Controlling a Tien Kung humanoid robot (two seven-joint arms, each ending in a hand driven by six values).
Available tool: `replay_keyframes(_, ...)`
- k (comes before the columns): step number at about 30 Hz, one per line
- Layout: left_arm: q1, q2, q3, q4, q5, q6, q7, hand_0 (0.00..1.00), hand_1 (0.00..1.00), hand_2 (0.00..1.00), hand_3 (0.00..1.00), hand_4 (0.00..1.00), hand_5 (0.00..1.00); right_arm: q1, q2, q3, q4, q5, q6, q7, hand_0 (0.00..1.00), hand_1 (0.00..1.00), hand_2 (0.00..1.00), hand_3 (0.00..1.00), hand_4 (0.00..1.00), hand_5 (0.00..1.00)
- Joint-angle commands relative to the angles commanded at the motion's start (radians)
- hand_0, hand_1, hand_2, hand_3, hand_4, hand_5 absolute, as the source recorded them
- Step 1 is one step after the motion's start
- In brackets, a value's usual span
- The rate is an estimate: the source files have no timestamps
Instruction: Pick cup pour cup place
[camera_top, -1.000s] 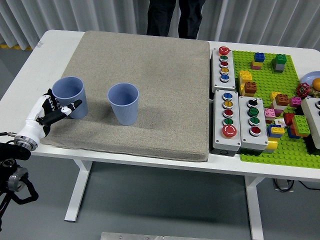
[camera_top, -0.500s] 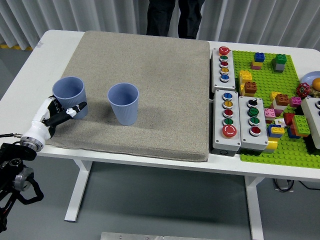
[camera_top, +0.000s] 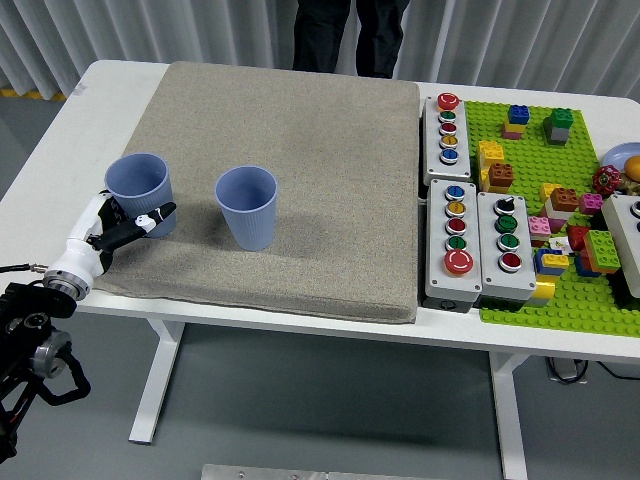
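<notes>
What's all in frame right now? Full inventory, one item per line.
cups: 2, blue, upright on the mat's left half, left one by the hand, other to its right
mat: 1, grey-beige, covers most of the table
table: 1, white
button boxes: 3, grey with coloured buttons, right of the mat, one far, two near
baseplate: 1, green, far right, many mixed-colour bricks on it
person: 1, dark trousers, legs only, at the far edge
left hand: 1, white and black, at the left cup's near side; grip unclear
right hand: not in view
</notes>
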Motion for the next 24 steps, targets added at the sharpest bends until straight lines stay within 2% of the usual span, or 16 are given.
replay_keyframes(11,-0.029,0.004,0.015,0.005,-0.001,0.025,0.000,0.976,0.965,0.998,0.998,0.932,0.238,0.005,-0.001,0.000,0.000,0.003,0.000,0.000,0.720,0.678,0.716,0.685,0.305,0.337)
replay_keyframes(24,-0.032,0.002,0.017,0.006,-0.005,0.036,0.004,0.971,0.945,0.998,0.998,0.926,0.241,0.007,-0.001,-0.002,0.000,0.005,0.001,0.000,0.720,0.678,0.716,0.685,0.306,0.336)
